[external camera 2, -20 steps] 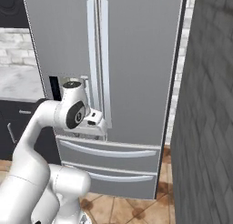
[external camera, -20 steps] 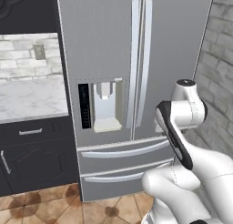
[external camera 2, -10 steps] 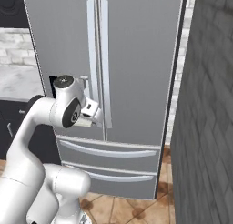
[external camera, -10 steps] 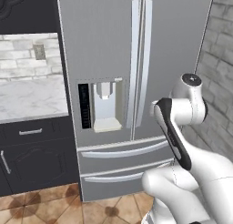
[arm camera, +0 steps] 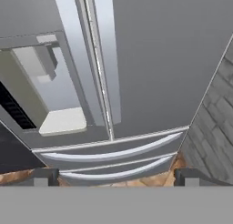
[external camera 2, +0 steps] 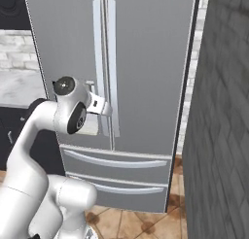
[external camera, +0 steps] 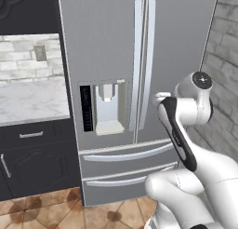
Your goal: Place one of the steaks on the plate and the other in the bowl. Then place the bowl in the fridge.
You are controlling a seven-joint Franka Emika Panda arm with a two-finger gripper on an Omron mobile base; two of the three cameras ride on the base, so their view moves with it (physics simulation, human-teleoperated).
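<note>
when you compare this moment with the second before it, you saw that the base stayed where it was and only the arm moved: the wrist rose and the hand turned a little more toward the fridge (external camera: 139,84). in the left base view the head joint stood higher beside the right door than it did earlier, and in the right base view the gripper (external camera 2: 99,106) came up to about the level of the lower part of the door handles (external camera 2: 108,63).

the gripper was fully open and held nothing. in the hand view its two dark fingertips (arm camera: 43,176) stood wide apart at the bottom, with the two lower drawers (arm camera: 113,157) showing between them and the seam of the two doors running up the middle. the dispenser panel (external camera: 106,107) was on the left door, to the left of the hand.

both doors of the fridge were shut, and the drawers too. i could not find the steaks, the plate or the bowl at this moment, so i cannot tell you how far the first steps went.

my judgement is that the arm was lining up on a door handle, to pull the fridge open. the hand was near the handles but not yet around one, so the grasp was not made yet.
</note>
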